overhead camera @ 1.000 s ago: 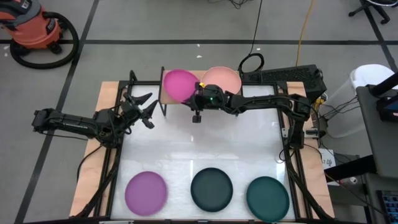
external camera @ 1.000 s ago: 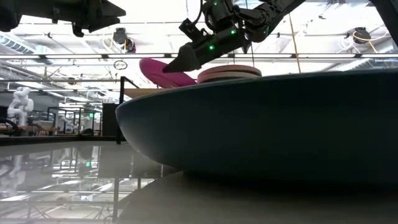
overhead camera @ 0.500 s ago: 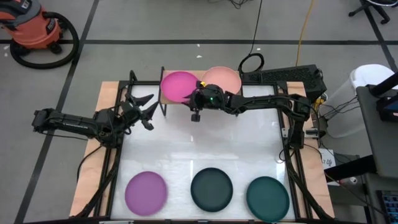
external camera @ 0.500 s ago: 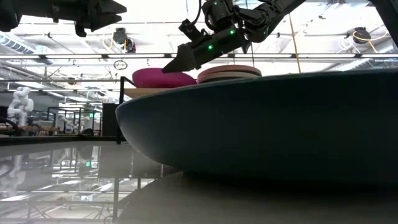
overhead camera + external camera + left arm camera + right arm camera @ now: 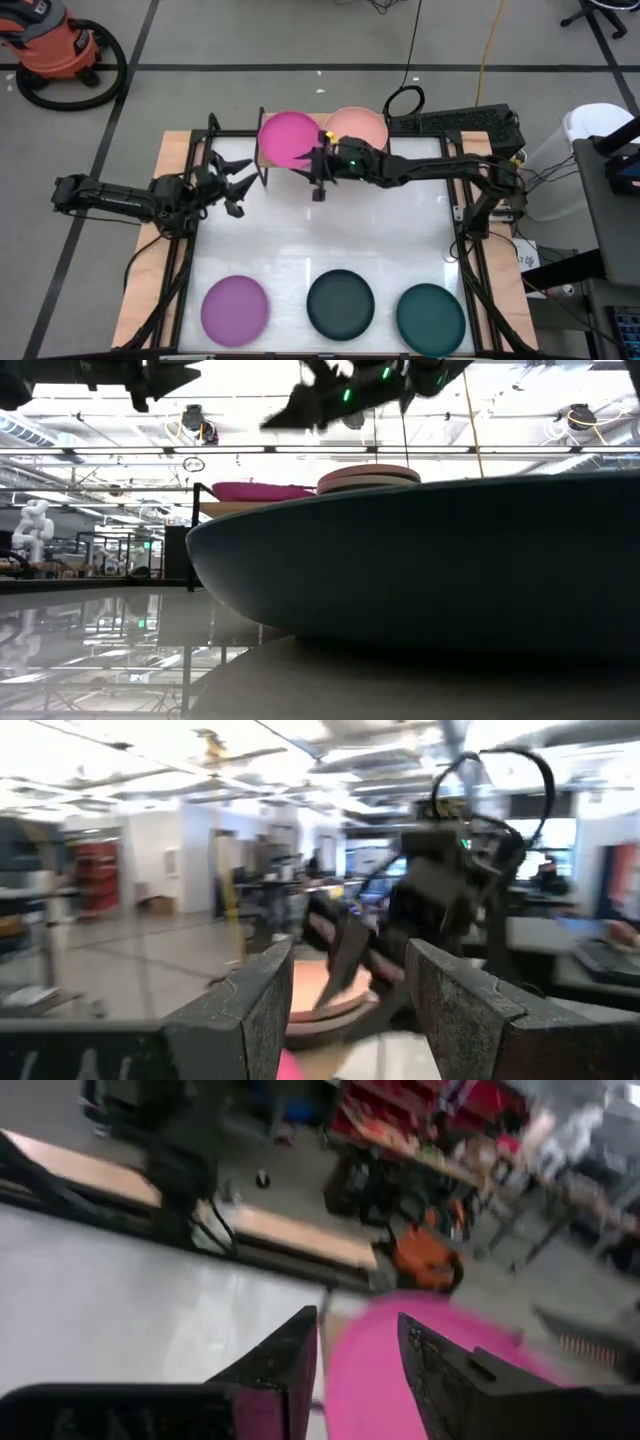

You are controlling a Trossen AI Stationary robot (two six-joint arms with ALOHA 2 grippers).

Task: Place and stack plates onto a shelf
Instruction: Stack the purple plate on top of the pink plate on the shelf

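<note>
A magenta plate [image 5: 288, 138] lies flat on the left half of the shelf [image 5: 225, 508], bottom down on the wooden plank. Beside it on the shelf stands a small stack with a salmon pink plate [image 5: 357, 128] on top. My right gripper [image 5: 312, 162] hangs open above the magenta plate's near right rim, clear of it in the low view [image 5: 290, 410]. Its wrist view shows the magenta plate [image 5: 400, 1380] past the spread fingers. My left gripper [image 5: 232, 180] is open in the air, left of the shelf.
Three plates lie in a row along the table's near edge: purple [image 5: 235, 307], charcoal black [image 5: 340, 303] and dark teal [image 5: 431, 316]. The charcoal black one fills the low view's foreground [image 5: 420, 570]. The white table between that row and the shelf is bare.
My right gripper has opened and let go of the magenta plate, then risen above it and drawn back a little toward the table's right edge. The plate, tilted in the air a second ago, has dropped and now lies flat on the shelf.
</note>
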